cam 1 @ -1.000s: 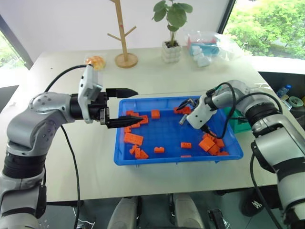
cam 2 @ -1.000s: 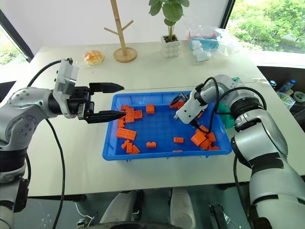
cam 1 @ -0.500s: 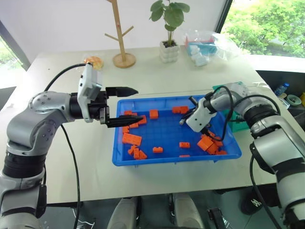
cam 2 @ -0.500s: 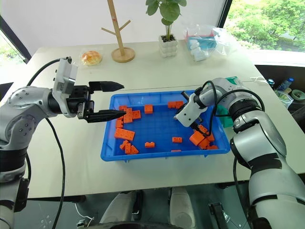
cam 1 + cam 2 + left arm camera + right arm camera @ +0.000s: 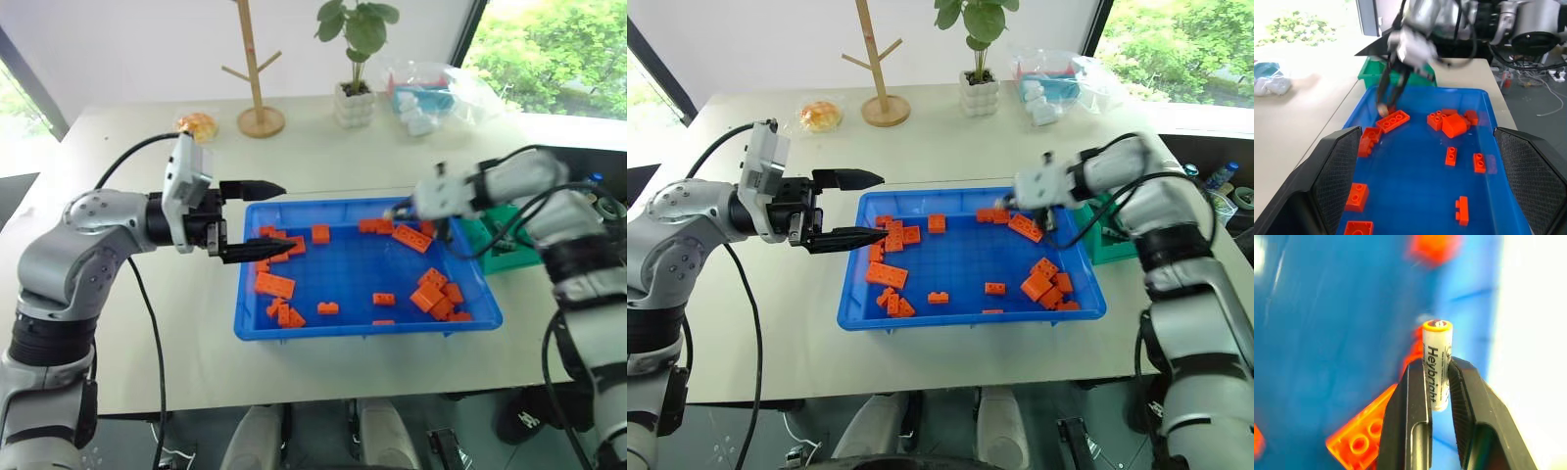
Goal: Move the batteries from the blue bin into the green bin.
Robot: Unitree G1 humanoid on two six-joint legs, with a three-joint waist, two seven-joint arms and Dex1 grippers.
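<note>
black fingers of my left gripper [image 5: 257, 220] stand wide apart with nothing between them, held level over the blue bin's [image 5: 294, 331] left rim. orange bricks [image 5: 274, 286] lie scattered across the bin floor, with a cluster [image 5: 436, 294] at its right end. further right, my right gripper [image 5: 1439, 404] is clamped on a white battery [image 5: 1437, 364] with an orange-ringed tip, raised above the bin's far right corner. just beyond that corner the green bin [image 5: 506, 250] sits on the table [image 5: 147, 323], partly hidden by my right arm.
</note>
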